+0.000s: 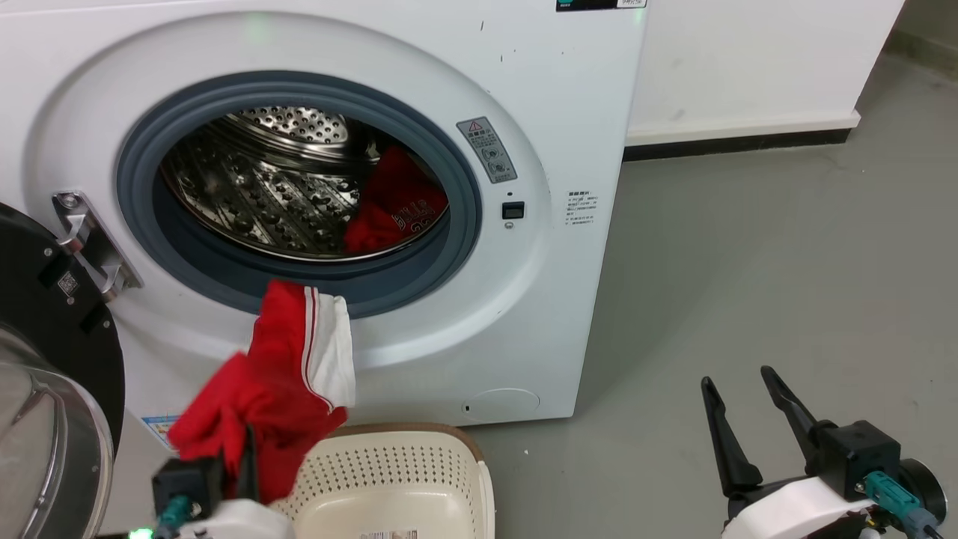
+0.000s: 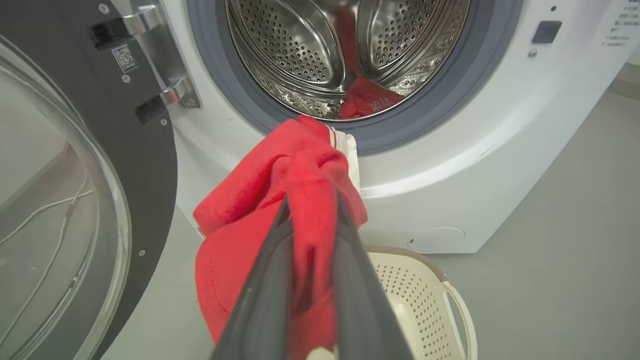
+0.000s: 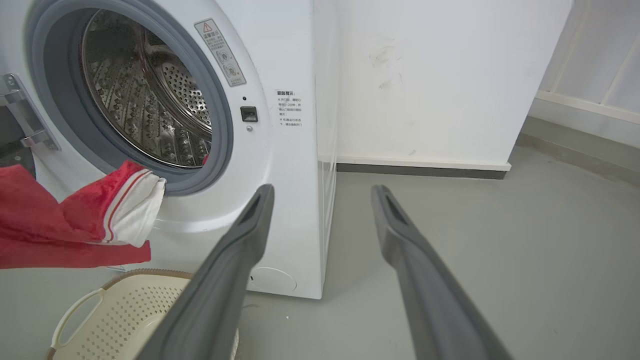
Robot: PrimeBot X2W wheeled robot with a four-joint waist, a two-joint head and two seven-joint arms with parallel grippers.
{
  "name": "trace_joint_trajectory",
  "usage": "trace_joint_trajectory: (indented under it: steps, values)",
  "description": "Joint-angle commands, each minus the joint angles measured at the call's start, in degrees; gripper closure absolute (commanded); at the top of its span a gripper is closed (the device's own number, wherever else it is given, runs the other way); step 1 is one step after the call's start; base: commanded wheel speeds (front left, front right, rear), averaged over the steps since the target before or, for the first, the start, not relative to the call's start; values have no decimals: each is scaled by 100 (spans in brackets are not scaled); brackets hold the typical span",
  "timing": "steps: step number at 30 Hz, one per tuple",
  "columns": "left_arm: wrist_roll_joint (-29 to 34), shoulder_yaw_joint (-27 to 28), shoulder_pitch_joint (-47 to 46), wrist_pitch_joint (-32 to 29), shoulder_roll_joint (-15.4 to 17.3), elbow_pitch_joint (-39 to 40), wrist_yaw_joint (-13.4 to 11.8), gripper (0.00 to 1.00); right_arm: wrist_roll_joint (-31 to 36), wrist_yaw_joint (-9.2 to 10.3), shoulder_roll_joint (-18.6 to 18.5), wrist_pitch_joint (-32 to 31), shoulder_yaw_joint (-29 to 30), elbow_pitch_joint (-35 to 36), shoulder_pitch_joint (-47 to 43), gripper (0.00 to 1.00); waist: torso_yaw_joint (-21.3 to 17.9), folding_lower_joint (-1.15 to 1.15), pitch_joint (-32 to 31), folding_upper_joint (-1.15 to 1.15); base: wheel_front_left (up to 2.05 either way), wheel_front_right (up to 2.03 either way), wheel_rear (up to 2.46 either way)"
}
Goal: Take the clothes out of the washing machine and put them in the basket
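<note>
one red garment (image 1: 277, 374) clamped in left gripper (image 2: 312, 200) near basket (image 1: 468, 464); right gripper (image 1: 735, 376) spread wide, holding nothing; jersey (image 1: 393, 209) inside washing machine (image 1: 569, 112).

In the head view the red garment (image 1: 277, 374) buries the fingertips of my left end effector (image 2: 312, 200) and hides the left rim of the basket (image 1: 404, 468), which also runs off the bottom edge. The glass door (image 1: 45, 314) is cut by the left edge. The jersey's (image 1: 393, 206) pale lettering and the warning label's (image 1: 486, 150) print are too small to read.
</note>
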State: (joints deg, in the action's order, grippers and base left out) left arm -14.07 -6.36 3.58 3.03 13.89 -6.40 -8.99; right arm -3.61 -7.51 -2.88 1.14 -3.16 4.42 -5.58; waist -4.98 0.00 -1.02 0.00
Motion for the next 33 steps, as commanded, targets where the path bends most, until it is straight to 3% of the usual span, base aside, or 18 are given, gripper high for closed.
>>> trace_joint_trajectory:
  steps: [1, 14, 22, 33]
  values:
    - [-3, -34, 58, -13, -20, -36, 32, 100, 23, 4, 1, -19, -33, 44, 45, 0, -10, 0, 92, 0, 0, 0, 0]
    - [-111, -237, -527, 557, -389, -1550, 102, 100, 55, 4, 1, 57, -180, 95, 621, 0, -388, 0, 1175, 0, 0, 0, 0]
    - [29, -263, -1590, 1000, -241, -2707, 222, 100, -52, 4, 2, 256, -279, 151, 1084, 0, -743, 0, 2041, 0, 0, 0, 0]
    - [-8, -248, -3018, 1137, -137, -4584, 401, 100, -160, 4, 2, 566, -486, -46, 1777, 0, -1126, 0, 3140, 0, 0, 0, 0]
